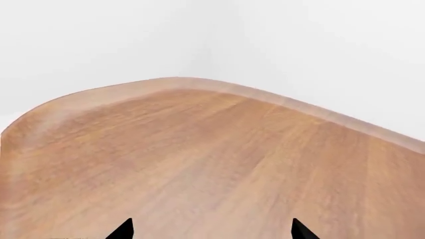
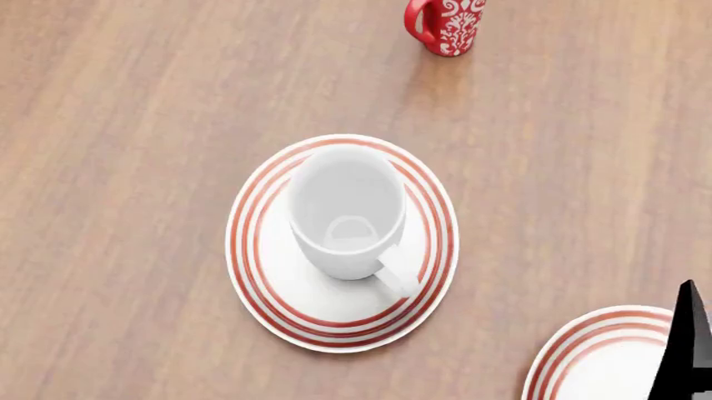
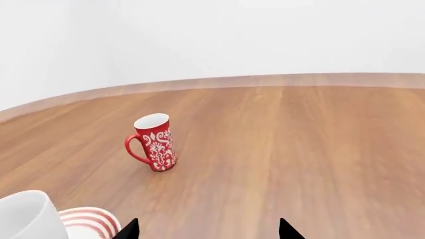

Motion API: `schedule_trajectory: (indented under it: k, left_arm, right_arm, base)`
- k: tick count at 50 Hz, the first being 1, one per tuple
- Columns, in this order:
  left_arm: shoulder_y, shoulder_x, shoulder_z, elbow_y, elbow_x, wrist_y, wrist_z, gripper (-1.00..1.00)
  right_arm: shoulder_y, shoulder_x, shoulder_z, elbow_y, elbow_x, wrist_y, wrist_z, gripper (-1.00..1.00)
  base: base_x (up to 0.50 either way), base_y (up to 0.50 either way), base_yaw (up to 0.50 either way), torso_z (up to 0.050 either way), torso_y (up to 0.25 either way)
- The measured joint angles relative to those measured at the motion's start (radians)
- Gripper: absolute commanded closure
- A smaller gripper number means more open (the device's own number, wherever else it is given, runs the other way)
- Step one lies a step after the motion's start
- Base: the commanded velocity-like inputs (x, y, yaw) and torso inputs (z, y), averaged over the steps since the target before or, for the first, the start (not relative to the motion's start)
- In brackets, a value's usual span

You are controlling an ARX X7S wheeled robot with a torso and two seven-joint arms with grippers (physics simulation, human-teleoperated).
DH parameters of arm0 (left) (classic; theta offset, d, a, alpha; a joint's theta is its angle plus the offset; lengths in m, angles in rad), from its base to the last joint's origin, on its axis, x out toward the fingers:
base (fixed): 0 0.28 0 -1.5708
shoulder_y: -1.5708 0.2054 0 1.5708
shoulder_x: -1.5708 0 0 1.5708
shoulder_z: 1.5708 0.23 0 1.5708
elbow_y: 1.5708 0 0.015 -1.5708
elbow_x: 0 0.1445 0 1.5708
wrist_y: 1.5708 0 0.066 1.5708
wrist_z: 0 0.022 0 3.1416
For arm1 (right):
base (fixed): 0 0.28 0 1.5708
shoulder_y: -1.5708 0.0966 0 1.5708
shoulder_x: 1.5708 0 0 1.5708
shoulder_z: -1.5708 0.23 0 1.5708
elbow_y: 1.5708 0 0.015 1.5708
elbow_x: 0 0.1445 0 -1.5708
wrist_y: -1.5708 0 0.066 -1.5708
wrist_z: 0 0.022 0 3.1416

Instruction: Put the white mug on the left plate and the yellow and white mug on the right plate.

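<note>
I see the white mug (image 2: 345,212) standing upright on the left plate (image 2: 258,250), with the right plate (image 2: 589,358) empty at near right. A red mug (image 2: 448,25) sits far on the desk (image 2: 133,125). Both grippers' jaws stand apart, holding nothing.

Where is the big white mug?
In the head view, the white mug stands upright on the left plate, with the red mug farther back.

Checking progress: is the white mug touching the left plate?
Touching. The head view shows the white mug standing upright inside the red rings of the left plate, no gap beneath.
</note>
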Motion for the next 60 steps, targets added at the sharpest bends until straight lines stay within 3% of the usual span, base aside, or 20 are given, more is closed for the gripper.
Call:
schedule_trajectory:
  k: [15, 24, 35, 60]
  left_arm:
    - [-0.369, -0.023, 0.234, -0.181, 0.064, -0.182, 0.029, -1.00]
    - [-0.547, -0.038, 0.300, -0.211, 0.047, -0.294, 0.021, -1.00]
    - [-0.692, -0.055, 0.312, -0.194, -0.011, -0.397, -0.012, -1.00]
    - [-0.856, -0.112, 0.210, -0.020, -0.235, -0.523, -0.132, -1.00]
  right_arm:
    - [0.315, 0.027, -0.179, 0.152, -0.105, 0.055, 0.111, -1.00]
    - [0.414, 0.048, -0.225, 0.113, -0.106, 0.129, 0.164, -1.00]
    - [0.493, 0.096, -0.232, -0.011, -0.057, 0.257, 0.227, -1.00]
    - [0.569, 0.190, -0.166, -0.286, 0.123, 0.476, 0.327, -1.00]
  base:
    - [0.00, 0.00, 0.00, 0.000, 0.000]
    - [0.00, 0.00, 0.00, 0.000, 0.000]
    - [0.00, 0.00, 0.00, 0.000, 0.000]
    - [0.00, 0.00, 0.00, 0.000, 0.000]
